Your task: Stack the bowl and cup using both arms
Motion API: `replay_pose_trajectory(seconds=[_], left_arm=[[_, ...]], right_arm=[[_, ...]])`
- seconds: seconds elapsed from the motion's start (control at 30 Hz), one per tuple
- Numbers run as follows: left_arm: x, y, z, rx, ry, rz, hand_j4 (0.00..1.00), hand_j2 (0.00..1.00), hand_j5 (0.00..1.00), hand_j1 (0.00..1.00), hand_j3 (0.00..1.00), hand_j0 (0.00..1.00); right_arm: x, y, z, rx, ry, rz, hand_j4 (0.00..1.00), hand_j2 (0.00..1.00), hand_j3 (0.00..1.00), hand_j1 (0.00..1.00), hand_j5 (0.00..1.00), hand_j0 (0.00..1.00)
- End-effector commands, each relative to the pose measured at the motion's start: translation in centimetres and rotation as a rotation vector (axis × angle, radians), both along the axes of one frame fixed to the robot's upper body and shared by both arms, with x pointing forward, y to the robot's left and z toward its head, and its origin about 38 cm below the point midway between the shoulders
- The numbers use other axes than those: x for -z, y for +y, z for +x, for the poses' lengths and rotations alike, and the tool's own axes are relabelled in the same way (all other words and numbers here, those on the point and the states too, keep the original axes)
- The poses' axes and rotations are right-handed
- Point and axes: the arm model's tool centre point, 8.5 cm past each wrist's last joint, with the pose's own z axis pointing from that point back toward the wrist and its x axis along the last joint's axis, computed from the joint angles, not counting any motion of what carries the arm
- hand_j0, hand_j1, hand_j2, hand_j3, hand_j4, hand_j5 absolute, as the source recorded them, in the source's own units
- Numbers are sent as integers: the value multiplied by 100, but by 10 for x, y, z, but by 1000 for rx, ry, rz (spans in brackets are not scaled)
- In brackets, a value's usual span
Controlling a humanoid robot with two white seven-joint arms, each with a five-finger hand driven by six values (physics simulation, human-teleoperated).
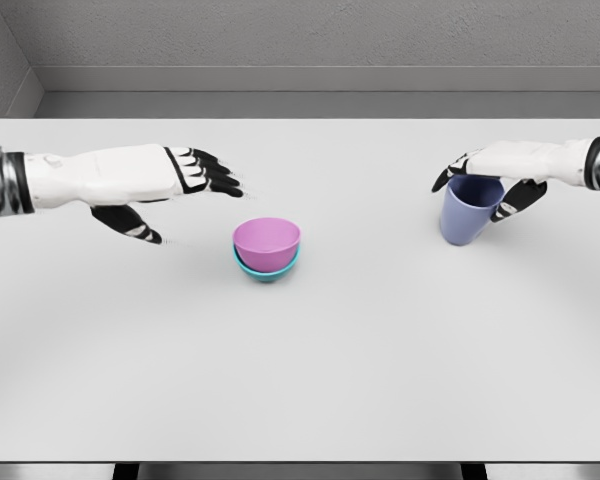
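Observation:
A pink bowl (267, 243) sits nested inside a teal bowl (266, 270) near the middle of the white table (300, 380). My left hand (185, 195) hovers just left of the bowls, fingers spread, holding nothing. At the right, my right hand (490, 185) grips a blue-purple cup (467, 211) from above and behind. The cup is tilted and looks lifted off the table.
A grey wall runs behind the table's far edge. Dark table legs show under the near edge.

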Motion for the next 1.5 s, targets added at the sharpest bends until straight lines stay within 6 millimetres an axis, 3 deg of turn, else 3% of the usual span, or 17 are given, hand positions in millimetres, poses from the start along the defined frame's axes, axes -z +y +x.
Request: replay_pose_trajectory(seconds=[0.0,0.17,0.4,0.53,1.07,1.47], left_arm=[[-13,25,-4,-51,23,-27,100,100,100,100,100,100],[12,58,-18,-147,83,-74,100,100,100,100,100,100],[24,62,-20,-156,95,-42,100,100,100,100,100,100],[35,84,-10,-234,127,-35,100,100,100,100,100,100],[42,85,-9,-243,140,-35,100,100,100,100,100,100],[46,89,-6,-261,151,-38,100,100,100,100,100,100]], right_arm=[[-1,-1,-1,-2,-1,4,76,76,76,76,76,76],[-6,0,0,-12,-13,6,76,76,76,76,76,76],[-18,6,2,-32,-39,9,76,76,76,76,76,76],[-25,13,2,-51,-55,13,76,76,76,76,76,76],[-39,29,3,-93,-89,25,74,74,74,74,74,74],[-47,53,7,-139,-111,48,74,74,74,74,74,74]])
